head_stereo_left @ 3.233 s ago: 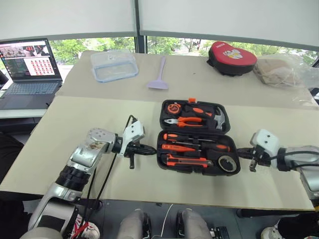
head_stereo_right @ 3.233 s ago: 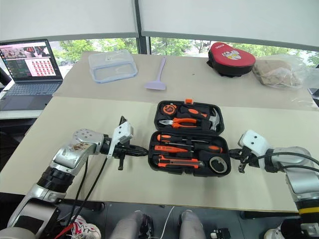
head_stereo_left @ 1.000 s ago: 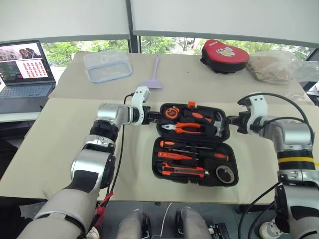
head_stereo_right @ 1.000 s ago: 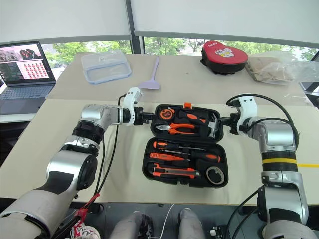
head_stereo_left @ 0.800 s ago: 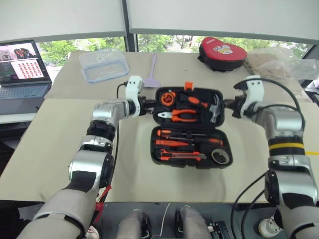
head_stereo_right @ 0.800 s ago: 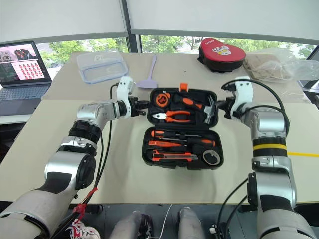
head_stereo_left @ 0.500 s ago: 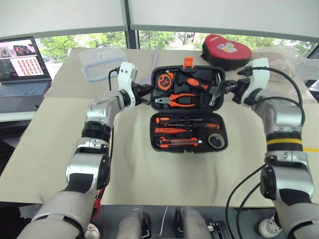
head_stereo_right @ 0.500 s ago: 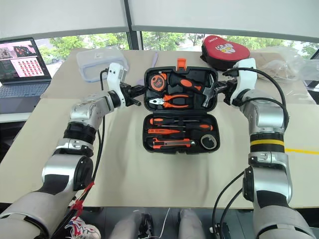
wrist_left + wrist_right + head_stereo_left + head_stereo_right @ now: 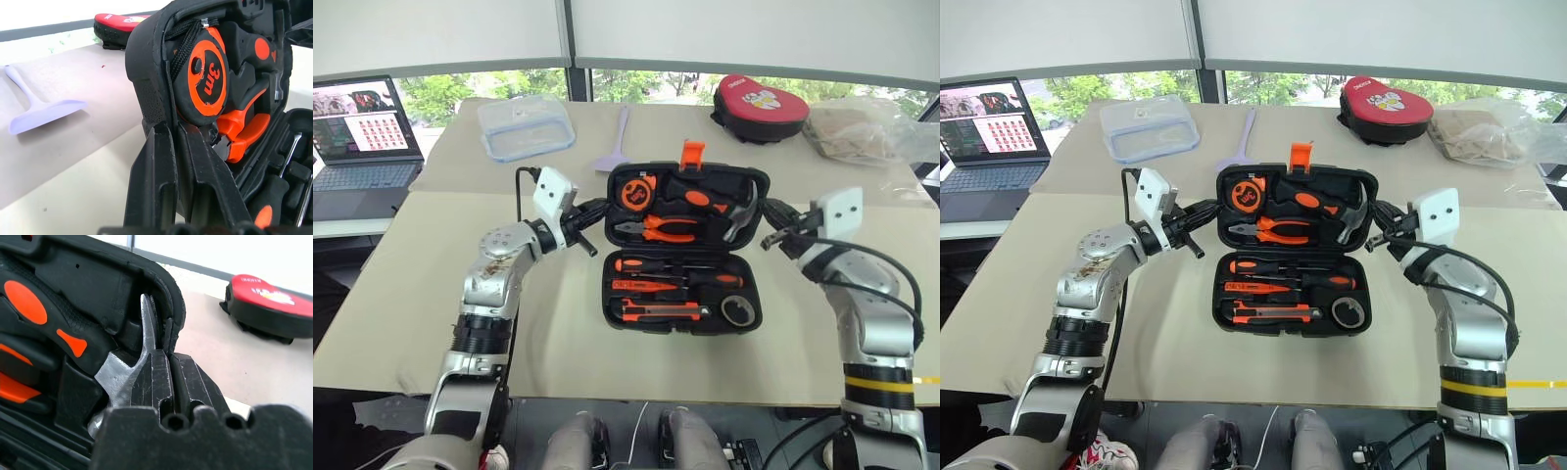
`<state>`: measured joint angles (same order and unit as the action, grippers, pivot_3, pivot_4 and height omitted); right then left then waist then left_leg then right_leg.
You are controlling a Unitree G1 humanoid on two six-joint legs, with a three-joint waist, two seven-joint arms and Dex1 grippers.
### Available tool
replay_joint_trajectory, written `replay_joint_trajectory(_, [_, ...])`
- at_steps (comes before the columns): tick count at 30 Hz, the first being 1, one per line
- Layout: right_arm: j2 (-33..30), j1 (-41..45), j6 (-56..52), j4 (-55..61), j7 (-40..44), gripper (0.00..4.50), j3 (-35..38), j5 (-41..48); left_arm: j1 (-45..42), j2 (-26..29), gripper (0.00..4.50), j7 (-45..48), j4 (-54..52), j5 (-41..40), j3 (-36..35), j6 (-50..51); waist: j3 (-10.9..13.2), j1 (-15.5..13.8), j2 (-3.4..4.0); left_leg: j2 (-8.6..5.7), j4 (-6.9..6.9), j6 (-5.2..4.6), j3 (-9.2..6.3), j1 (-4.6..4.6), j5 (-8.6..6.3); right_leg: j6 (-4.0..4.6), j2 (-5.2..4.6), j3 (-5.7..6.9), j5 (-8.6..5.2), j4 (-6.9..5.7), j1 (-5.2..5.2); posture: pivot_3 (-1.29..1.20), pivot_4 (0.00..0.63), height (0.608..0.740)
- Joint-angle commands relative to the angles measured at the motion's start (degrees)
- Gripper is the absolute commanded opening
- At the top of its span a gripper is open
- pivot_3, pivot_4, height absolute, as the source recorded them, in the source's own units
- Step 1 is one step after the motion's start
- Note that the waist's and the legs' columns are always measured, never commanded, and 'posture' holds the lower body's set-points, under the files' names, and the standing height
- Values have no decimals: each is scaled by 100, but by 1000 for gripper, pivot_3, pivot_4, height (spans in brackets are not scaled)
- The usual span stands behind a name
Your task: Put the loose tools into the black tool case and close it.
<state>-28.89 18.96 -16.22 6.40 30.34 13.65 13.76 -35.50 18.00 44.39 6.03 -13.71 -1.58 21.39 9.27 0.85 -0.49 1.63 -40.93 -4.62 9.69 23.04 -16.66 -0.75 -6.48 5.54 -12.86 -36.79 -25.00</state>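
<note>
A: What writing is showing right now?

B: "3m" is sitting in black on the orange face of the tape measure point(image 9: 205, 81), which is riding in the lid's upper-left slot. The red-and-black pouch point(image 9: 761, 98), at about one o'clock from the case, is carrying white lettering too small to read.

A: And the black tool case point(image 9: 683, 250)?

B: It is lying at the table's centre, lid half raised. The left gripper point(image 9: 590, 211) is pinching the lid's rim at nine o'clock, fingers nearly together; the right gripper point(image 9: 771, 223) is pinching the rim at three o'clock the same way, beside the hammer point(image 9: 124, 367) head.

A: Counts?

B: In the base: two steel-shafted screwdrivers point(image 9: 671, 265), one tester screwdriver point(image 9: 656, 285), one utility knife point(image 9: 664, 312), one tape roll point(image 9: 737, 313) at its five o'clock corner. In the lid: one pliers point(image 9: 658, 228). Beyond, one lilac scraper point(image 9: 615, 145), one clear box point(image 9: 526, 126) at eleven o'clock, and one laptop point(image 9: 360, 132) at ten o'clock.
</note>
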Motion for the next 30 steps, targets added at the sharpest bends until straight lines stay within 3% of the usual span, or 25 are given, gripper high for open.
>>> replay_joint_trajectory(1, [-109, -264, 355, 599, 385, 0, -262, 58, 135, 0, 21, 58, -656, -221, 147, 74, 0, -1, 0, 2, 1, 0, 3, -8, 0, 0, 1, -3, 0, -2, 3, 0, 150, 731])
replay_joint_trajectory(4, [-236, -857, 481, 1140, 660, 0, -103, 305, 556, 165, 21, 40, -1229, -399, 36, 377, -1, -5, 0, 5, 3, 1, 4, -12, 0, 1, 3, -6, 0, -2, 4, 0, 150, 731])
replay_joint_trajectory(7, [-394, -1702, 178, 2246, 907, 917, 244, 1001, 1198, 450, 919, 26, -2053, -734, -131, 857, -10, 1, 2, 11, 20, 3, 2, -17, 0, 5, 6, -5, -3, -8, 4, 0, 150, 731])
replay_joint_trajectory(13, [-1128, -3558, -456, 3509, 1548, 3012, 974, 1631, 2440, 1233, 3225, 60, -3243, -1307, -704, 1601, -9, 15, 1, 27, 10, 18, 5, -46, -4, 15, 17, -19, -7, -9, 24, 0, 150, 731])
replay_joint_trajectory(16, [-1555, -4676, -646, 3594, 2377, 3031, 1629, 1915, 3195, 2146, 4289, 797, -3585, -1797, -1225, 1958, -7, -8, -6, 33, 17, 36, -3, -98, -19, 31, 14, -21, -25, -10, 73, 0, 150, 731])
replay_joint_trajectory(17, [-1682, -4977, -654, 3581, 2680, 3031, 1792, 1951, 3406, 2497, 4421, 1121, -3552, -1911, -1383, 2018, -8, -20, -12, 34, 19, 54, -4, -97, -32, 26, 10, -22, -33, -10, 72, 0, 150, 731])
replay_joint_trajectory(22, [-2023, -5511, -580, 3462, 3285, 3031, 1955, 1926, 3689, 3710, 4421, 2265, -2841, -1958, -1490, 1808, -12, -107, -15, 34, 18, 71, -12, -109, -47, 12, -6, -13, -46, 1, 72, 0, 150, 731])
replay_joint_trajectory(24, [-2135, -5434, -369, 3345, 3362, 3031, 1614, 1570, 3209, 4094, 4421, 2714, -2186, -1564, -995, 1394, -15, -177, -11, 33, 20, 71, -12, -110, -50, 36, -13, -15, -58, 8, 64, 0, 150, 731])
replay_joint_trajectory(27, [-2282, -5116, -35, 3184, 3388, 2326, 945, 1066, 1344, 3603, 4500, 2600, -751, -626, 134, 608, -18, -313, -9, 31, 20, 72, -15, -107, -51, 52, -21, -11, -63, 10, 58, 0, 150, 731])
replay_joint_trajectory(30, [-2348, -4757, 179, 3078, 3336, 1282, 311, 668, -232, 2659, 3770, 2408, 666, 2, 800, -163, -27, -395, -20, 18, 13, 73, -14, -76, -44, 60, -13, -5, 6, 22, 73, 0, 150, 731])
